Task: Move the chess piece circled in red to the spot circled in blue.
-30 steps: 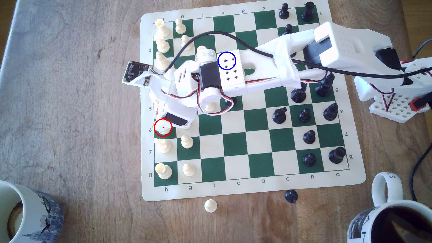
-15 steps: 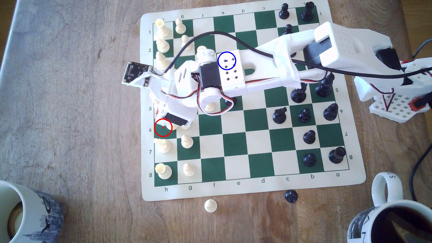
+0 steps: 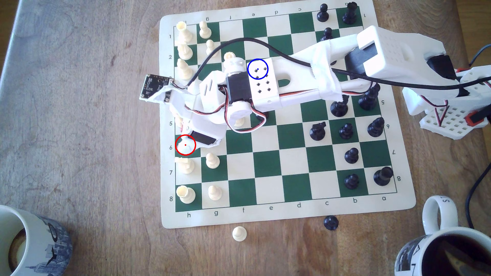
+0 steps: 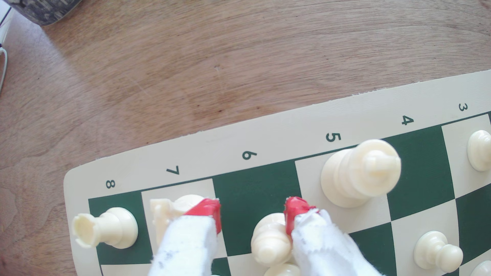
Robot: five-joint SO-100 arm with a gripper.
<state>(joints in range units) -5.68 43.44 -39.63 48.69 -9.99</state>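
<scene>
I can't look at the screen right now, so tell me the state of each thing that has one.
gripper: open around the bishop.
bishop: on the green square by the 6, touching one red fingertip, apart from the other.
cream pawn: off the mat, on the table.
black pawn: off the mat, on the table.
mug: holds dark liquid.

A wooden table [image 3: 79, 119] with brown, worn grain is seen under bright daylight. A pale grey sheen is laid across its surface toward the exterior view's left, and soft shadows are cast there.
</scene>
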